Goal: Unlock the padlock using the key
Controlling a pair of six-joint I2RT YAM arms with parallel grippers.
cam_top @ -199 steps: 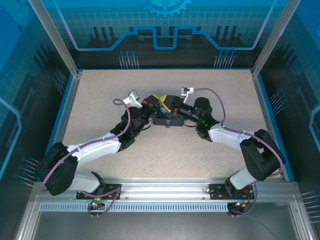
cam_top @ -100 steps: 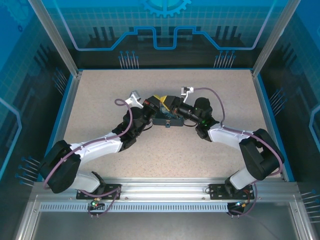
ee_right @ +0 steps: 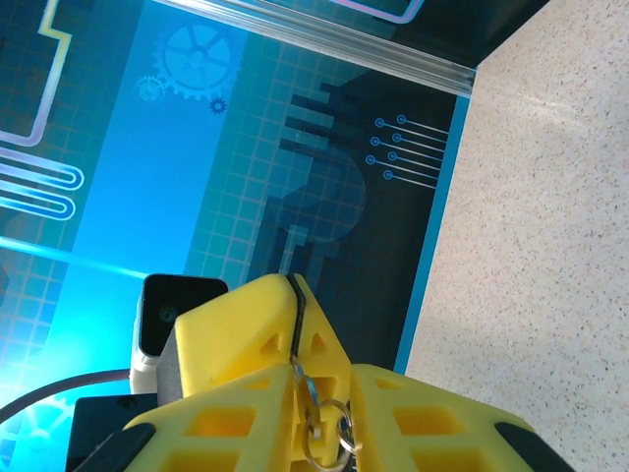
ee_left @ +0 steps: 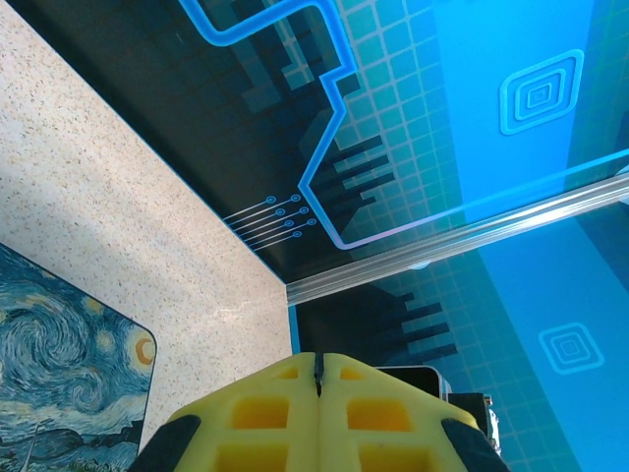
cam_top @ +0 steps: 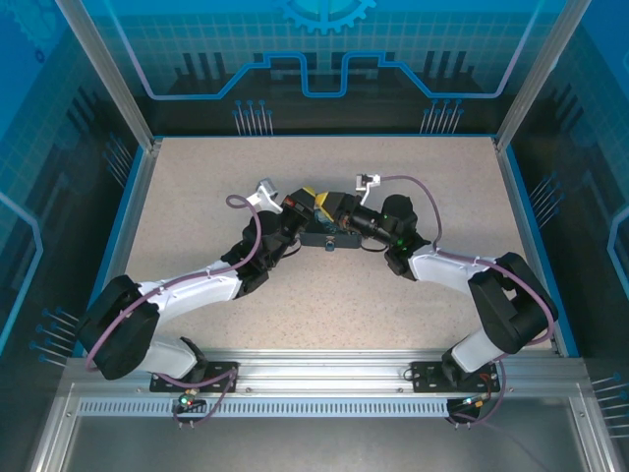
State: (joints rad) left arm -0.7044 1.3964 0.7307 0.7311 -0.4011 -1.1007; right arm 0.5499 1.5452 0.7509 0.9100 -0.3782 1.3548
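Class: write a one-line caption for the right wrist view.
Right gripper closing on the key, silvery ring at its yellow fingers.

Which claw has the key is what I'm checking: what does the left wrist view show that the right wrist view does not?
Left wrist, not right wrist: a corner of the Starry-Night tin lying on the table. Right wrist, not left wrist: the right claw closing on a thin dark metal blade, apparently the key, with small silvery rings hanging from it. Both: the left claw, its yellow fingers pressed together with the thin dark blade between their tips, the table and the blue patterned wall.
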